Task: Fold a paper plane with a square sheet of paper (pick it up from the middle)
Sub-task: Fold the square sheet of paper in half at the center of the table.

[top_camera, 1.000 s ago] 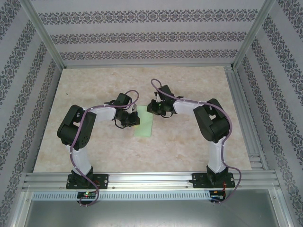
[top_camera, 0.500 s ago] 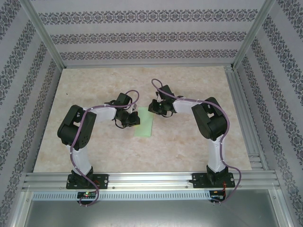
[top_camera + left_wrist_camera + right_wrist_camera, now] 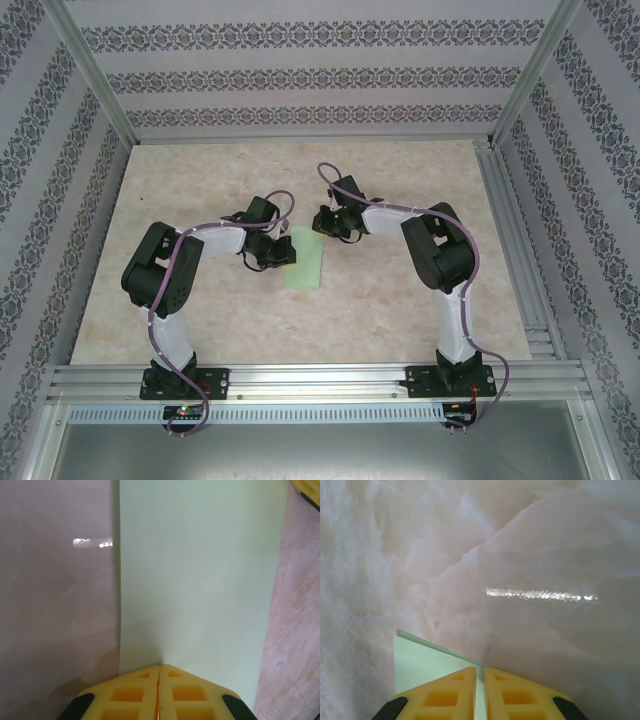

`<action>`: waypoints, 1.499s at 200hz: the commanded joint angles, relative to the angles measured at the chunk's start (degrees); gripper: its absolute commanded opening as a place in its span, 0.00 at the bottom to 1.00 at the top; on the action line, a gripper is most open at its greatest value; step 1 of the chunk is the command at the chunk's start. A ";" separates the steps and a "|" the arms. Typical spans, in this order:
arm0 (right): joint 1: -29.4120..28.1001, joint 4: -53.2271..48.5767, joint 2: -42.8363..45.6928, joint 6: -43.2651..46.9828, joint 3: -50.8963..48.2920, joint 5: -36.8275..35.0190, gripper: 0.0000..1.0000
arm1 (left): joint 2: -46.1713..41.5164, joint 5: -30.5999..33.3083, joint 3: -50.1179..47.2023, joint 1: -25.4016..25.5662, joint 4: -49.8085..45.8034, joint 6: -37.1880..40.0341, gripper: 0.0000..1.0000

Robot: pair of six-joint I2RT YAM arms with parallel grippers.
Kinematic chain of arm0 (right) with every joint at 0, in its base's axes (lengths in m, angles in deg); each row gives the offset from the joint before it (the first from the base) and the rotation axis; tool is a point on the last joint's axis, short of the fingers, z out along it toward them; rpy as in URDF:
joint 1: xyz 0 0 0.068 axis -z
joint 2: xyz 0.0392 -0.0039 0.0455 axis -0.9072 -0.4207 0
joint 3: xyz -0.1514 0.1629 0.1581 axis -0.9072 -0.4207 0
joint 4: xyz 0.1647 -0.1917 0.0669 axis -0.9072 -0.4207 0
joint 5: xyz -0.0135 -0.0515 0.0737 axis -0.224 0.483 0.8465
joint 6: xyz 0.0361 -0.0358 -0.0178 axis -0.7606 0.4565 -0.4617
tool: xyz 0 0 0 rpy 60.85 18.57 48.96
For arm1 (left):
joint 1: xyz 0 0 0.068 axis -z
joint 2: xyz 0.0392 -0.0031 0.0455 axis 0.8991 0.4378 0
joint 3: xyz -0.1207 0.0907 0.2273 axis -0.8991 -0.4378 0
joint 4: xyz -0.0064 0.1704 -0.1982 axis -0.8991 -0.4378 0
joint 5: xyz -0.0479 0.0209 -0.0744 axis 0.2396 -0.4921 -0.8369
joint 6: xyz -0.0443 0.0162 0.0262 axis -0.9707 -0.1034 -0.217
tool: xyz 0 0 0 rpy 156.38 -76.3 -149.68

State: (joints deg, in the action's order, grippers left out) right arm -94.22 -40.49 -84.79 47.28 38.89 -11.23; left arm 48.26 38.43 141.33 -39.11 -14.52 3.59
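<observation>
Motion over the last second is all on the right side: the right gripper point(image 3: 326, 222) has crept a little toward the far edge of the worktop point(image 3: 200, 320) and leftward, its elbow swinging inward. The left gripper point(image 3: 281, 253) has not budged. The sheet point(image 3: 306, 266) lies flat at the middle of the worktop, a narrow rectangle rather than a square, exactly where it was. I read that as a half-fold already made, with the right tool working toward the sheet's far right corner, either finishing the crease or lining up a corner fold. The plane is a long way off.

From above, I can place both tools at the sheet, the left on its left long edge and the right by its far right corner, but not judge their grip. My left wrist camera settles its side: the fingers are clenched flush together, tips planted on the sheet at its edge, pinning rather than holding it. The right wrist camera shows fingers drawn almost together, a thin slit left, over a corner with a doubled edge. Whether paper is pinched there I cannot tell.
</observation>
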 commanded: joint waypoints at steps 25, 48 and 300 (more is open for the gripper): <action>1.24 -3.04 3.76 2.64 3.44 -3.65 0.18 | 5.39 8.61 -4.46 2.06 -5.77 0.90 0.08; -0.35 -3.51 9.64 2.52 -0.86 -5.53 0.25 | 4.77 8.40 -4.72 2.08 -5.18 -0.15 0.08; -5.81 -7.36 9.44 21.42 -12.26 12.04 0.15 | -4.44 2.86 4.00 0.03 -2.70 -5.20 0.16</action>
State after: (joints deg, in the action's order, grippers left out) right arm -101.00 -43.51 -76.00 62.16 25.76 -0.81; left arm 40.50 42.52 141.98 -38.54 -17.42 -1.64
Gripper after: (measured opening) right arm 0.143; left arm 0.161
